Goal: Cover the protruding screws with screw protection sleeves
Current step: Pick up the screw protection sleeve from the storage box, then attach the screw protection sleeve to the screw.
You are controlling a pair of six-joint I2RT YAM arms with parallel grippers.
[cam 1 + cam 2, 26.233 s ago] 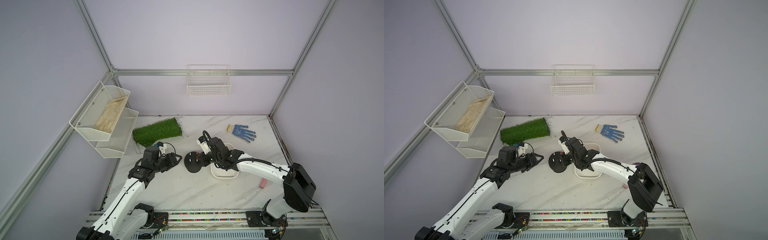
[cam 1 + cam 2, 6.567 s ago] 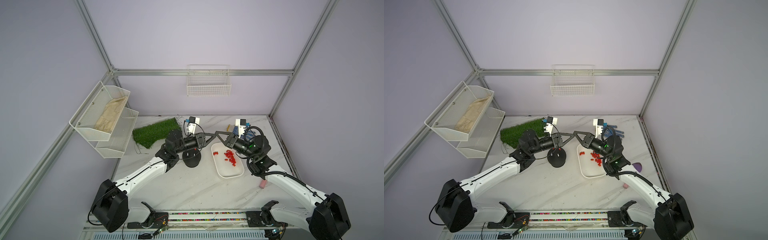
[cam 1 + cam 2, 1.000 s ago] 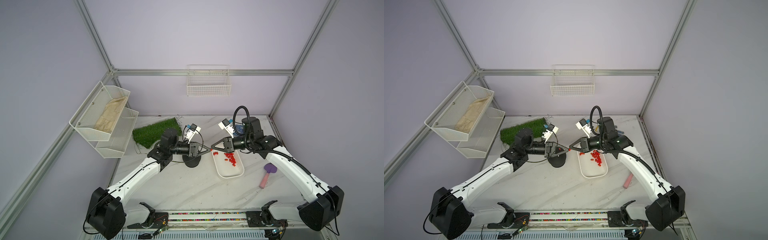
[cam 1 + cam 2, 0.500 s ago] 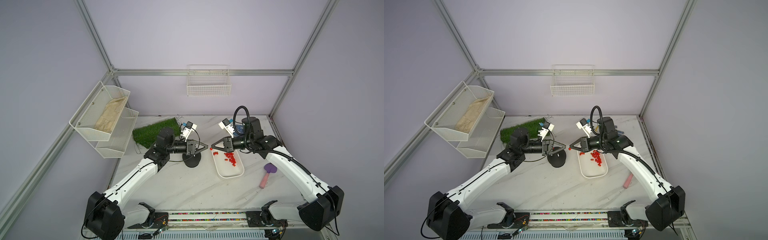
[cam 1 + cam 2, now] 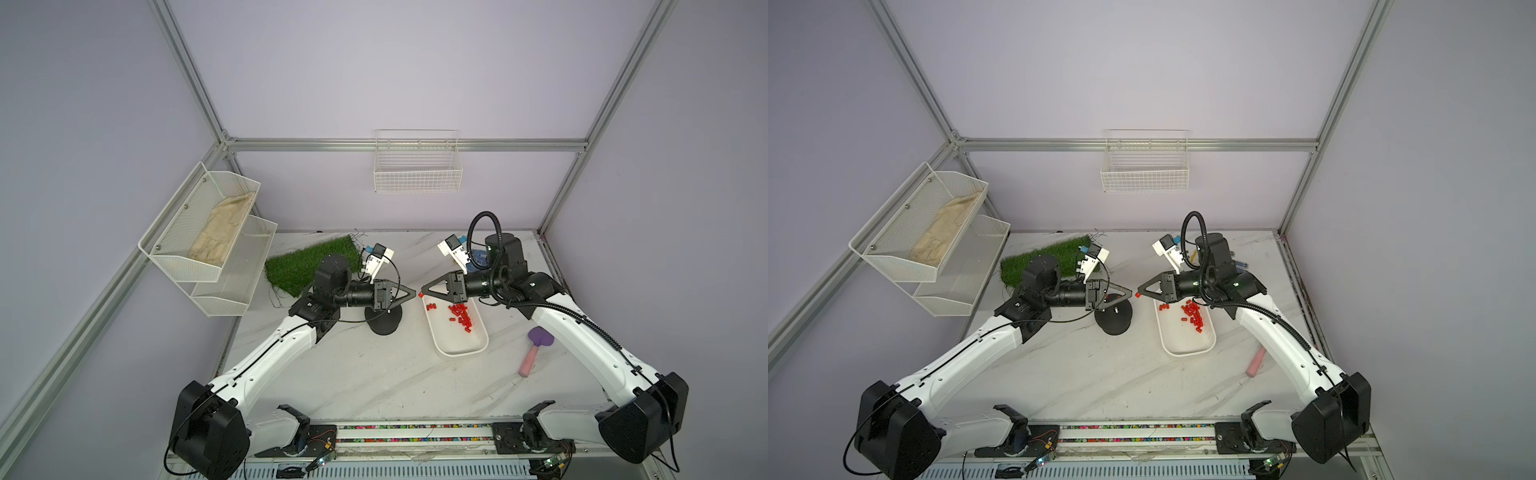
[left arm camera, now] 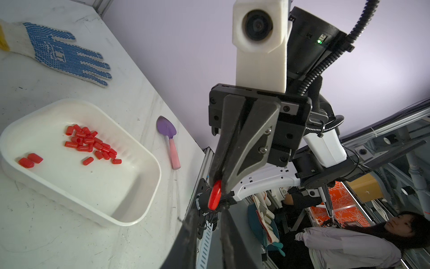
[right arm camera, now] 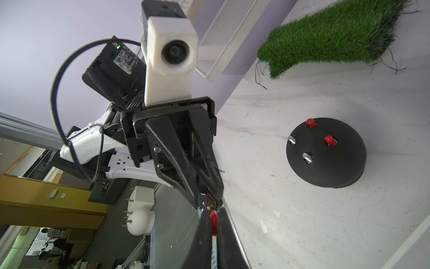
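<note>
On marble tabletop (image 5: 374, 374): white tray (image 5: 459, 354) (red sleeves (image 5: 459, 313) inside) | lilac walls (image 5: 374, 83)

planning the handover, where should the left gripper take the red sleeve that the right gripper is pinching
I'd pinch the free end of the red sleeve poking past the right gripper's tips, coming head-on with the left gripper. It is a tiny cylinder, and the closed tips cover its other end.
</note>
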